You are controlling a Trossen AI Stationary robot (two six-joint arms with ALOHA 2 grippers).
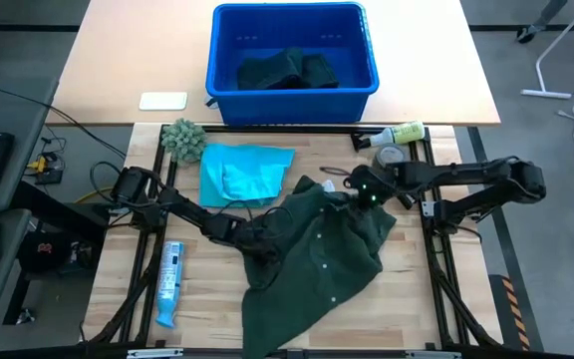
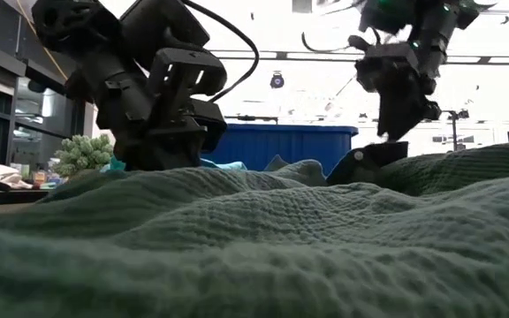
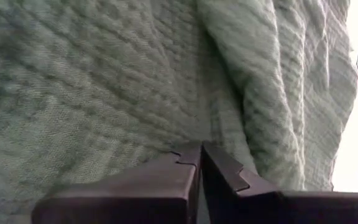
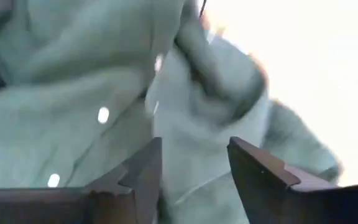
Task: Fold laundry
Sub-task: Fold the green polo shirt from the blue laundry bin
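Crumpled dark green shirt [image 1: 317,254] sprawls mid-worktop [image 1: 407,289], still being spread: left gripper [image 1: 264,242] pinches its nine-o'clock edge shut, right gripper [image 1: 360,196], jaws parted and empty, should regrasp the one-o'clock corner.

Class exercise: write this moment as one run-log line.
left tool: shut on dark green shirt | right tool: open at its upper edge | turquoise shirt: flat, untouched

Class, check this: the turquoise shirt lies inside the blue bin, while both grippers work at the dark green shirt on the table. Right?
Not quite. The turquoise shirt lies on the table, beside the dark green shirt; the high view shows it. The blue bin holds only dark cloth. The rest stands.
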